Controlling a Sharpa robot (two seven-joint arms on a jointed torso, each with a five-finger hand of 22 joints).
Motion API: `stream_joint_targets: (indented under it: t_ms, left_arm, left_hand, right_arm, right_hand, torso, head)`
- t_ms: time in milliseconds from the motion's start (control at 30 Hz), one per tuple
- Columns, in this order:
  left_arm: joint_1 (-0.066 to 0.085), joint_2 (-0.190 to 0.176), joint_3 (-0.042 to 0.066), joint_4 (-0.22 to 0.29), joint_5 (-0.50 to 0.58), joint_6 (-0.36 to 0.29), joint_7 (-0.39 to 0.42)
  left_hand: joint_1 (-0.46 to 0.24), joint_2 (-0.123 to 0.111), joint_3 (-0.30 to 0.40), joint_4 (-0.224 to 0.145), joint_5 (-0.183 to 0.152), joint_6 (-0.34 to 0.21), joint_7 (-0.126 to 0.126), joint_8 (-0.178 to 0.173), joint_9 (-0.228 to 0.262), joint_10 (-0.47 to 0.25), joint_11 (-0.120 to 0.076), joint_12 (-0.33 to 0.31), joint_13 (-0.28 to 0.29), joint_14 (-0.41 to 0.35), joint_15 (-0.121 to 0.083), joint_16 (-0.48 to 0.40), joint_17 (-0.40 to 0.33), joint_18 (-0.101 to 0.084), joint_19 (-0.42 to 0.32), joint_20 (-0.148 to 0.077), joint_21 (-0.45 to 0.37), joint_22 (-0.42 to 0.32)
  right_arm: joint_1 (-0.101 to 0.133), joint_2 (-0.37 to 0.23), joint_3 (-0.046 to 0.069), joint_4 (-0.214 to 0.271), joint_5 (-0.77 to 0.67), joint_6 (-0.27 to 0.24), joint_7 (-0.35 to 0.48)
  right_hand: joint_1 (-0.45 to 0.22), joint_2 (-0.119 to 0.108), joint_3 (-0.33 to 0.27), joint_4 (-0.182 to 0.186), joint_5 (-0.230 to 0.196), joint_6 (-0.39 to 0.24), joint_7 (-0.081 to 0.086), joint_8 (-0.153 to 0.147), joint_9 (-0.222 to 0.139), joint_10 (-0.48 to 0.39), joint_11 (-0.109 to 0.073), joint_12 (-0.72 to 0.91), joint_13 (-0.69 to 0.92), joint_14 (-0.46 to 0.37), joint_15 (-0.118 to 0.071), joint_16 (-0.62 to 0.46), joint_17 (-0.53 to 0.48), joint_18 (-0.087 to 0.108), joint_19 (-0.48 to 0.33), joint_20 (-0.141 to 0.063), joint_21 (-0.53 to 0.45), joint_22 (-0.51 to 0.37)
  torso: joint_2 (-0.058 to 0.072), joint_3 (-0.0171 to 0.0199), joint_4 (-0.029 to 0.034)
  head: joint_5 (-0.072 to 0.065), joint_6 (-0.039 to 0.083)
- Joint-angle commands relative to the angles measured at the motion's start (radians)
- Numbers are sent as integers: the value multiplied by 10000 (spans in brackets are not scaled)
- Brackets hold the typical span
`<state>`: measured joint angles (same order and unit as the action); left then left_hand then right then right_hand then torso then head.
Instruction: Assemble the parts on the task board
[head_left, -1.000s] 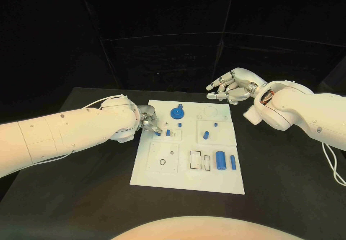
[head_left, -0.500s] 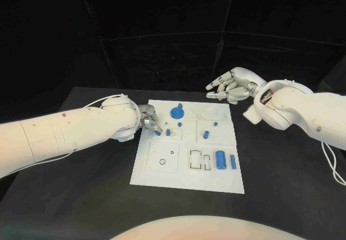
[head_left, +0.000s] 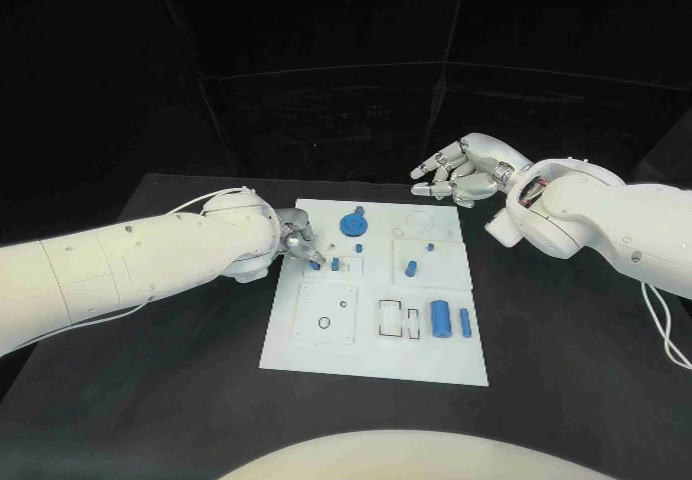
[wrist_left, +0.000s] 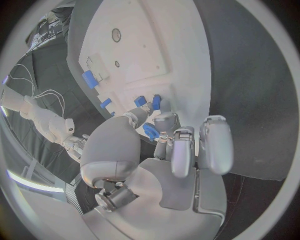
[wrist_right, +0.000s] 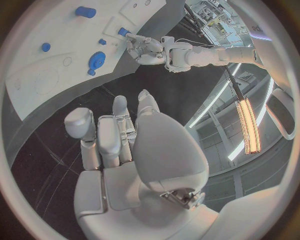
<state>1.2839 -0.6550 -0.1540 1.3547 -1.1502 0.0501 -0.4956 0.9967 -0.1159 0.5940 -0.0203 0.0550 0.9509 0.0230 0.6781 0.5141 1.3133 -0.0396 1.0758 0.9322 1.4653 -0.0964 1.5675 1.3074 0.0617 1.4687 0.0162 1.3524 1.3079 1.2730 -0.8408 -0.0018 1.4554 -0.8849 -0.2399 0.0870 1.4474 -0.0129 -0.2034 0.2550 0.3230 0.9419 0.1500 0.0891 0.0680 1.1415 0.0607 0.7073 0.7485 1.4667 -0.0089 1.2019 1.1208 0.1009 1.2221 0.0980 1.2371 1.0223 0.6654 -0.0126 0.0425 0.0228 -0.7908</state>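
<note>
Pinching a small blue part (wrist_left: 150, 131) at the task board (head_left: 378, 355)'s left edge, our left hand (head_left: 299, 243) sits nearest the work — its sockets lie just beside. Our right hand (head_left: 464, 172) hovers empty, fingers apart, beyond the far edge.

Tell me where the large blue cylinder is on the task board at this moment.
In the head view, the large blue cylinder lies on the near right part of the task board, beside a thinner blue pin and far from both hands.

1. Bright light is falling on the flat white rectangular task board (head_left: 378, 300), while the background behind is staying dark.
2. A glowing orange-white strip lamp (wrist_right: 245, 125) is glaring at right.
3. Fisheye distortion is bending edges.
</note>
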Motion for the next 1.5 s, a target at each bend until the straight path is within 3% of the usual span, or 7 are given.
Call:
stream_joint_targets:
  t_ms: [33,633,1067,1333,1500]
  left_arm:
    - [-28,35,-24,-30,73,232,-108]
    - [-27,165,-24,-239,73,220,-131]
    - [-27,182,-24,-304,116,113,-134]
    - [-28,130,-23,-206,221,-24,-124]
    - [-28,-8,-18,-129,460,-440,-72]
  left_hand:
    - [-138,-11,-84,26,-7,75,-13,58,-13,37,-62,41,21,1055,-47,32,2634,-36,240,-67,47,148]
    - [-700,14,-764,516,-21,167,-27,167,-32,120,-75,163,117,1055,-62,32,2634,-53,273,-89,91,232]
    - [-1288,-101,-2048,1093,-31,165,-11,219,-74,97,-56,182,105,1055,-51,32,2634,-55,281,-82,81,263]
    - [-1249,-64,-2308,1152,-28,156,-17,226,-85,88,-62,180,96,1055,-56,32,2634,-53,280,-87,70,261]
    - [-1191,-11,-2630,1250,-29,3,27,164,-126,-146,-32,-133,-284,1055,-48,32,2634,-25,239,-85,-50,145]
  right_arm:
    - [18,4,6,23,-11,38,92]
    - [19,-3,6,36,-11,22,94]
    - [19,-2,6,31,-11,15,99]
    - [19,6,6,21,-11,17,105]
    - [19,14,6,8,-11,16,111]
  right_hand:
    - [31,96,-74,-6,13,-19,-24,58,15,7,-14,-18,-11,25,-61,-33,3,165,-62,-17,-50,-10]
    - [13,98,-99,8,11,-23,-22,59,15,1,-11,-16,-20,21,-59,-53,-12,169,-74,-16,-69,-34]
    - [-36,107,-136,43,12,-33,-16,58,13,-5,-4,-11,-30,17,-55,-72,-23,171,-79,-15,-84,-48]
    - [-36,107,-136,43,12,-33,-16,58,13,-5,-4,-11,-30,17,-55,-72,-23,171,-79,-15,-84,-48]
    - [-36,107,-136,43,12,-33,-16,58,13,-5,-4,-11,-30,17,-55,-72,-23,171,-79,-15,-84,-48]
  torso:
    - [-1,2,-4]
    - [1,-2,2]
    - [-4,-6,9]
    - [1,-9,10]
    - [-11,-10,19]
  head:
    - [4,-4]
    - [-46,-43]
    - [-66,-37]
    - [-70,-40]
    - [-84,-32]
